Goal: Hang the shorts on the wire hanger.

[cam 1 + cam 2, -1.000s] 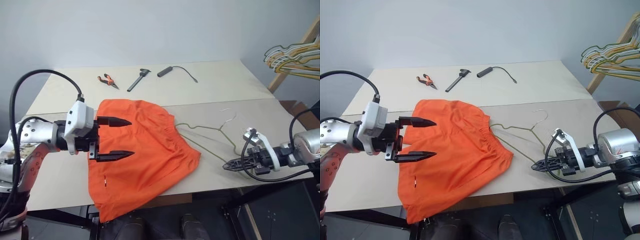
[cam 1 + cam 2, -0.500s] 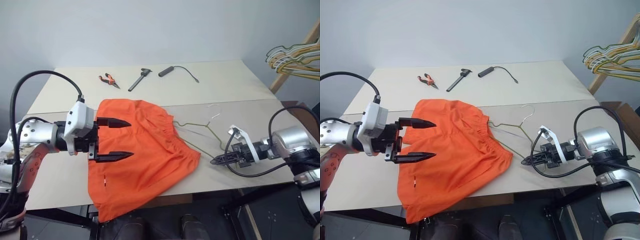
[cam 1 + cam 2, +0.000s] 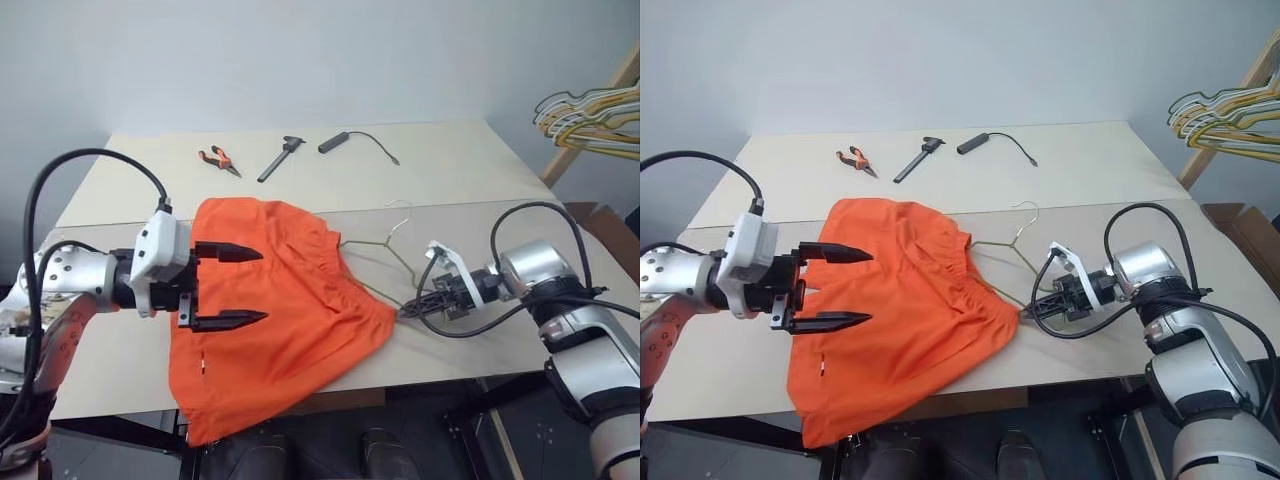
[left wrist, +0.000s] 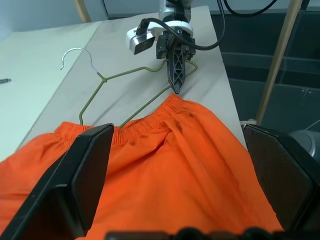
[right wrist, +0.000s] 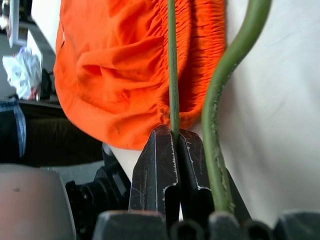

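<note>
1. Right gripper (image 3: 1032, 312) first: its two black fingers are pressed together, pinching the thin bottom wire of the wire hanger (image 3: 1001, 251), and the right wrist view has that wire running straight out from between the fingertips (image 5: 167, 145)
2. The tip of that gripper sits right at the gathered waistband corner of the shorts (image 3: 902, 315), low over the surface (image 3: 1100, 180)
3. The hanger lies with its far end inside the shorts' waistband, hook curling away toward the far side, one shoulder wire reaching up to the waistband edge; in the left wrist view the wire appears to meet the elastic, though whether it slips under the fabric I can't make out
4. Over to the left gripper (image 3: 230, 286): fingers spread wide apart, nothing between them, pointing across toward the right arm
5. It hovers above the near-left part of the shorts, and the left wrist view looks between its two fingers (image 4: 85, 175) straight across the orange cloth to the other gripper
6. The shorts are spread on the near half of the surface, waistband toward the hanger, one leg draping over the front edge
7. Further back on the surface: orange-handled pliers (image 3: 216, 159), a dark hand tool (image 3: 277, 158) and a black cabled device (image 3: 334, 142), all well apart from the shorts
8. Off to the far right, a bunch of yellow, white and green hangers (image 3: 588, 108) hangs on a wooden rack
</note>
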